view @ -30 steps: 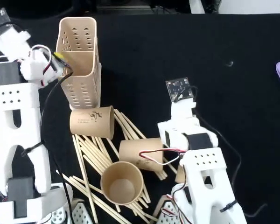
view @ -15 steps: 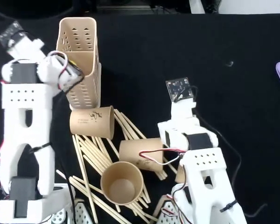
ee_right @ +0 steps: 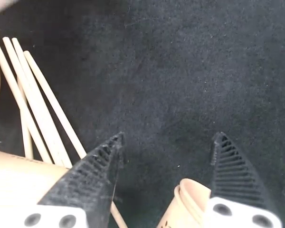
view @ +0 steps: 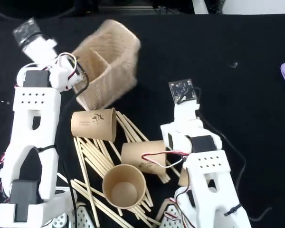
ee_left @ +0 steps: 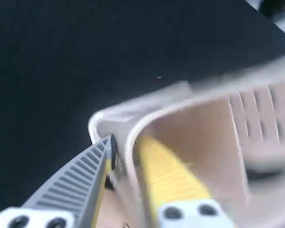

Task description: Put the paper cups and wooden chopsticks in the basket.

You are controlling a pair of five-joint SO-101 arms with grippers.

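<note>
My left gripper (ee_left: 126,159) is pinching one wall of the beige perforated plastic basket (view: 109,66), with the grey finger outside and the yellow finger inside. The basket leans over towards the far left of the black cloth-covered table (view: 237,95). My right gripper (ee_right: 168,140) hangs with its fingers spread wide over bare cloth, gripping nothing. The brown paper cups (view: 92,124), at least three on their sides and one upright, lie among the scattered pale wooden chopsticks (view: 88,159) between my arms, just in front of the basket.
</note>
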